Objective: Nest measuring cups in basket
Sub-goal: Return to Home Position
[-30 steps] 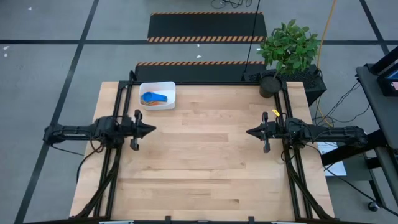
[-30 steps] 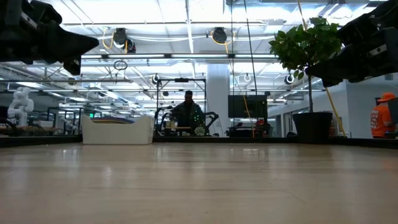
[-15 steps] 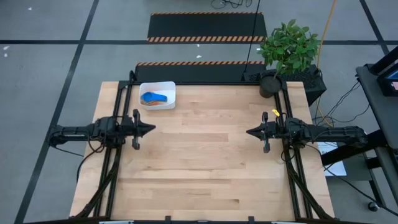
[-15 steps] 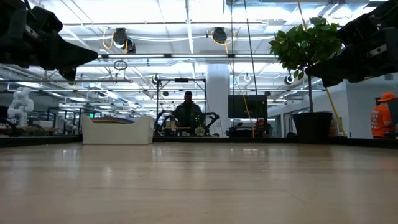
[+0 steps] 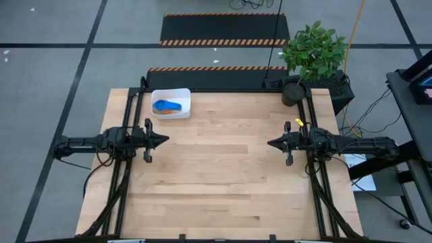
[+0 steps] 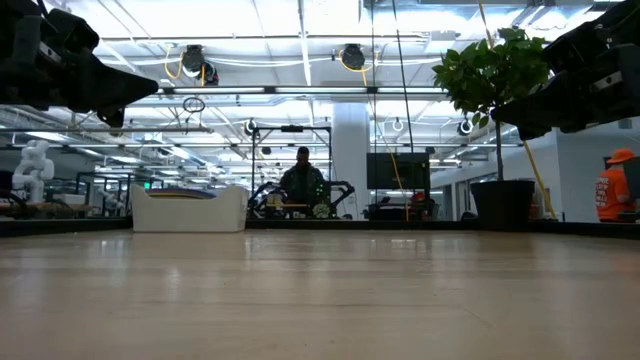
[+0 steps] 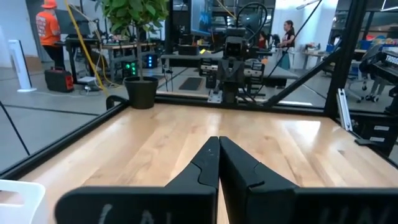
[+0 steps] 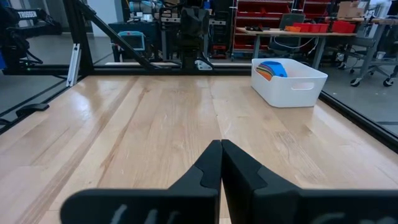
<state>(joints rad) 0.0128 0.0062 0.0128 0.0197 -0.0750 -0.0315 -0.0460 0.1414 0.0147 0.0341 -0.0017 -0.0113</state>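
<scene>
High view: the basket (image 5: pixel 182 95) is sitting at the far-left corner of the worktop (image 5: pixel 223 182), just off the far edge. The measuring cups (image 5: pixel 167 106) are lying inside it as one nested stack, blue on top with orange showing underneath. My read: nesting is done and both arms are parking. The left hand (image 5: pixel 165 140) is hovering at the left side, nearer than the basket and well apart from it. The right hand (image 5: pixel 271 143) is mirroring it at the right side. The tips are pointing at each other across bare wood, and nothing is being held. The basket's long axis is running left-right, roughly along the far edge. The stack's long axis is lying the same way. The blue cup's handle is pointing to the right.

Low view: both arms are hanging high above the worktop, the left hand (image 6: pixel 148 82) at one side and the right hand (image 6: pixel 500 114) at the other. The basket (image 6: pixel 190 212) is standing flat at the far edge. Only a thin dark line is showing over its rim.

Left wrist view: the left hand (image 7: pixel 218 140) is showing its fingers pressed together, empty. A white corner of the basket (image 7: pixel 18 194) is peeking in beside it.

Right wrist view: the right hand (image 8: pixel 221 142) is also showing fingers together, empty. The basket (image 8: pixel 292 84) is sitting across the worktop, one short wall facing this camera. The measuring cups (image 8: pixel 272 68) are showing blue and orange edges above the rim.
</scene>
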